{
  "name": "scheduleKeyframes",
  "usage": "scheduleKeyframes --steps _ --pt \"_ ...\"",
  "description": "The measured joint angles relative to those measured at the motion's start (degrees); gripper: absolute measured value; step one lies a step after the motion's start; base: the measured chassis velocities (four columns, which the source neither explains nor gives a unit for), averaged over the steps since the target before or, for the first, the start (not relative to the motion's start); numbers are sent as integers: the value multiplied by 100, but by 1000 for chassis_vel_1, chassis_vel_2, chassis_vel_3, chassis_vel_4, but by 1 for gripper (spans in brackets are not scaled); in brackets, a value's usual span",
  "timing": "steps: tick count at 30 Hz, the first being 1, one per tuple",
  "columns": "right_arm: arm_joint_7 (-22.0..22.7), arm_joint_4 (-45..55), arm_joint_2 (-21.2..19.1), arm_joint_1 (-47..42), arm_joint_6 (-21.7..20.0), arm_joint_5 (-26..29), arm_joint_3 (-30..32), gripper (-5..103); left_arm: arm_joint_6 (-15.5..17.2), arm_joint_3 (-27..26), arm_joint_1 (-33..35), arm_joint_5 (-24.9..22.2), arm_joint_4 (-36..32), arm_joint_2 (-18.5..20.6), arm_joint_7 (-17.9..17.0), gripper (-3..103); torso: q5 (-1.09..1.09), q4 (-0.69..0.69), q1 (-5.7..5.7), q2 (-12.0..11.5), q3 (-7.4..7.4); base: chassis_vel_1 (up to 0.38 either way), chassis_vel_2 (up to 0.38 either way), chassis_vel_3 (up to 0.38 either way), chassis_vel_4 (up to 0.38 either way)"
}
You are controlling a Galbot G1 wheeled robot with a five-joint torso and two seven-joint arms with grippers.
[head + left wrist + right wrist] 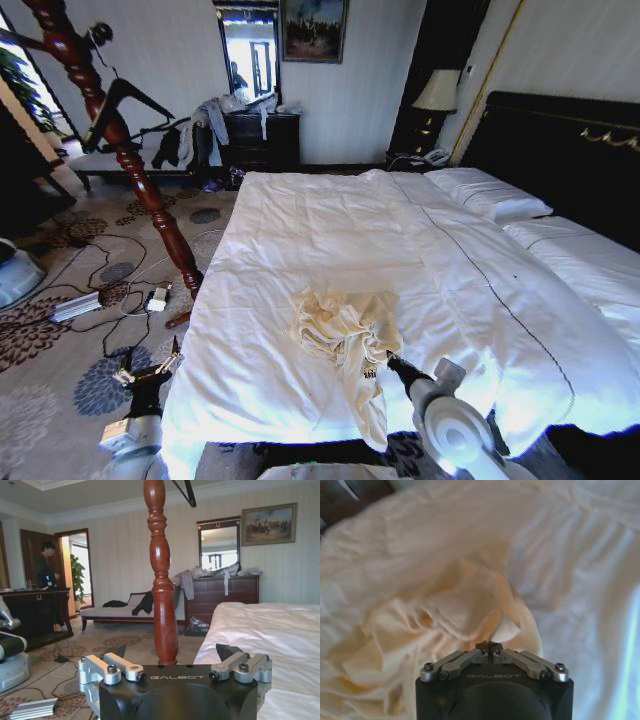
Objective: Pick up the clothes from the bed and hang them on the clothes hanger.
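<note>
By the near side edge of the bed (330,240), the clothes (345,335) lie in a crumpled cream heap on the white quilt, one length of fabric trailing down to that edge. The right gripper (387,357) sits at the heap's right side, its arm reaching in from the near side of the bed. In the right wrist view the right gripper (490,645) has its fingers (482,646) drawn together at the tips, clenched on a fold of the clothes (445,610); the white quilt (580,580) lies beyond.

The left gripper (150,372) hangs low beside the bed's left edge, over the patterned carpet (60,340). In the left wrist view the left gripper (175,652) has its fingers (117,651) spread wide apart, holding nothing. It faces the reddish wooden pole (162,575), which stands on the floor just off the bed's left edge (260,630).

The hanger (125,105) hangs black against the pole (120,140), high up, well apart from the clothes. One tip of the hanger (185,491) shows beside the pole top in the left wrist view.

A dark dresser (262,140) with garments draped over it stands against the far wall, beyond the bed's far left corner. A lamp (437,95) stands beside the black headboard (560,150). White pillows (490,195) lie along the head edge.
</note>
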Motion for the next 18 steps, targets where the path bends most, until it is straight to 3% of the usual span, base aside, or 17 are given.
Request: scheduleKeyframes --steps 6,9,13,14,18 --pt "-1265 199 -265 138 868 -579 322 0 -80 13 0 -90 -35 74 45 100 -1 0 0 0 0 0 0 0 0" --pt "-2026 365 -569 359 1459 -637 605 0 -86 71 25 -421 -248 244 171 100 0 1 0 0 0 0 0 0 0" --pt "-2487 464 -882 491 1748 -568 827 0 -87 118 26 -676 -417 465 326 100 0 1 0 0 0 0 0 0 0" --pt "-2864 536 -1178 571 1923 -487 1014 0 -88 174 8 -858 -543 702 474 100 0 0 0 0 0 0 0 0 0" --pt "-3161 672 -1595 704 2013 -274 1223 0 -71 313 -57 -1205 -663 1128 750 100 0 0 0 0 0 0 0 0 0"
